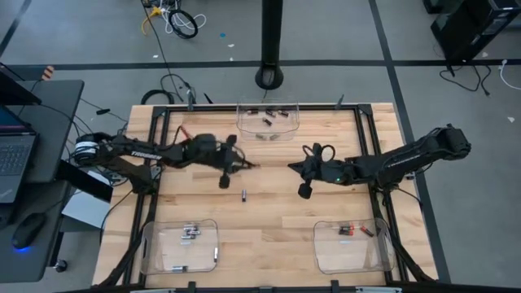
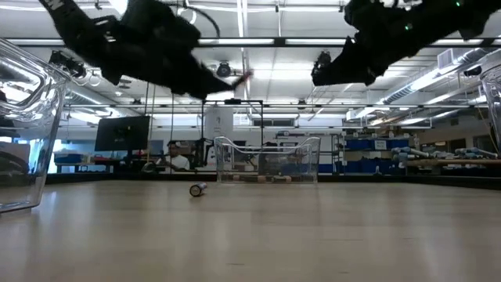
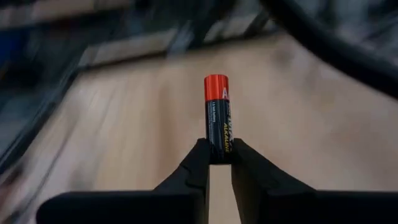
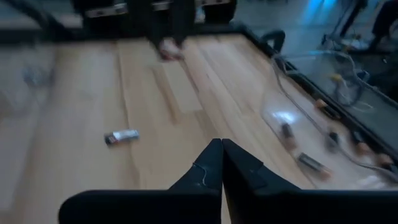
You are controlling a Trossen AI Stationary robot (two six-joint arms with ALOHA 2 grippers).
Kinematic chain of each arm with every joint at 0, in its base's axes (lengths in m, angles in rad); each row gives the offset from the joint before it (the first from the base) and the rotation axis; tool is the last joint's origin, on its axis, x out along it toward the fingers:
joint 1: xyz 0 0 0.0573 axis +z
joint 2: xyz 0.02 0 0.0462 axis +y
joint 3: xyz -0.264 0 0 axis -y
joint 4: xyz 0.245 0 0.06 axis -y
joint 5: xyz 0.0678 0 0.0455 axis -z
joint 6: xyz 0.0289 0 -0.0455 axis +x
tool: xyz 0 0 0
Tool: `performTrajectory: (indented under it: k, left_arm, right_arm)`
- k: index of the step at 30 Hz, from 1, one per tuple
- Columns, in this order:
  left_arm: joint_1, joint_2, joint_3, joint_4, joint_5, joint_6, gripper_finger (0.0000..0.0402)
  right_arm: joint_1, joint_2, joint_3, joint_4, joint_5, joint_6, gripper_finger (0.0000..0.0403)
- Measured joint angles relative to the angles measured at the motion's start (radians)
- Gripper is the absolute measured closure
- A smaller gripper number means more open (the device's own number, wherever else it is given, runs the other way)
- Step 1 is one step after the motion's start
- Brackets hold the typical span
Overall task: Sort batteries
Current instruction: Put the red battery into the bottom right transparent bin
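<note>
A black battery with a red end [image 3: 217, 118] is pinched between the fingertips of the left gripper [image 3: 217, 163]. Its lower end is seated between the two jaws and most of its length, red cap outermost, projects beyond the tips. In the high view the left gripper [image 1: 244, 165] is held above the table [image 1: 269, 212] just left of centre, with the red end of the held cell seen at its tip, pointing toward 3 o'clock.

The right gripper [image 4: 222, 151] is clenched on nothing, its fingertips pressed together. It is seen in the high view [image 1: 304, 189] above the table just right of centre, roughly at 3 o'clock from the left gripper's tip and clearly apart from it.

A loose silvery battery [image 1: 243, 194] lies on the bare wood near the table's middle, at about 6 o'clock from the left gripper and at 8 o'clock from the right gripper; neither gripper touches it. It is also seen lying flat in the low view [image 2: 198, 189] and in the right wrist view [image 4: 122, 136].

Further batteries rest in three clear bins: the bin at 12 o'clock on the table [image 1: 295, 122], the bin at 7 o'clock [image 1: 148, 252] and the bin at 5 o'clock [image 1: 326, 254]. The last holds cells with red ends [image 1: 347, 231].
</note>
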Motion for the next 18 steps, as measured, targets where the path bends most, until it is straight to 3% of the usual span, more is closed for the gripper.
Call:
performTrajectory:
  k: [5,8,11,18]
  left_arm:
    - [-0.059,0.015,-0.126,0.542,0.093,-0.11,0.0354]
    - [-0.083,0.02,-0.168,0.728,0.107,-0.193,0.0354]
    - [-0.108,0.02,-0.176,0.794,0.107,-0.248,0.0354]
    - [-0.145,0.021,-0.151,0.785,0.001,-0.275,0.0353]
  right_arm:
    - [0.007,0.001,-0.134,0.375,-0.004,0.008,0.0367]
    - [0.008,0.025,-0.159,0.568,-0.005,-0.034,0.0347]
    - [0.006,0.08,-0.135,0.666,-0.034,-0.076,0.0327]
    - [0.005,0.239,0.033,0.749,-0.103,-0.127,0.0283]
